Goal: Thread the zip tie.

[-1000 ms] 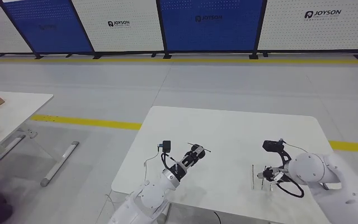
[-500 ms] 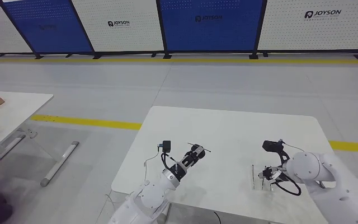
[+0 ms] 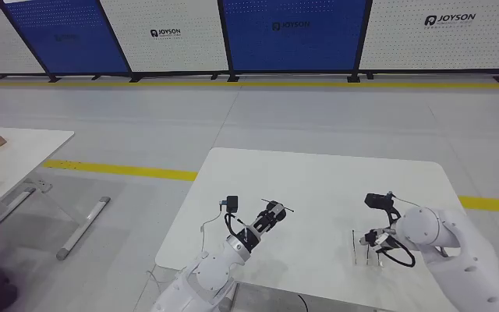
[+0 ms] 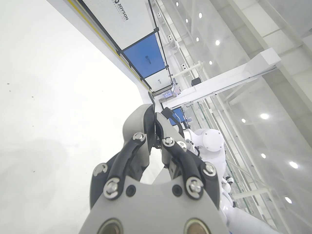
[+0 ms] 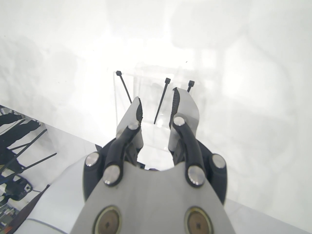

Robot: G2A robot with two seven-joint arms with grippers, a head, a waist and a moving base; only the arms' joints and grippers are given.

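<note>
Well left of the stand [image 5: 115, 93], the left gripper [image 4: 154, 115] is pinched tight on a thin black held tie [image 3: 287, 207], above the table [image 3: 312, 171]. At the stand, the right gripper [image 5: 156, 94] is part open. Its jaws straddle the middle tie [image 5: 161, 98] of three standing upright in the clear block, touching none. The left neighbour [image 5: 124, 86] leans just outside one finger, and the right neighbour [image 5: 190, 83] pokes up behind the other.

The likeliest slip is at the stand. The ties sit close together, so a slightly off-centre closing could catch a neighbour or bend the middle tie aside. Pulling at an angle could tip the light block. The held tie is slim and could twist in its pinch, spoiling alignment for threading.
</note>
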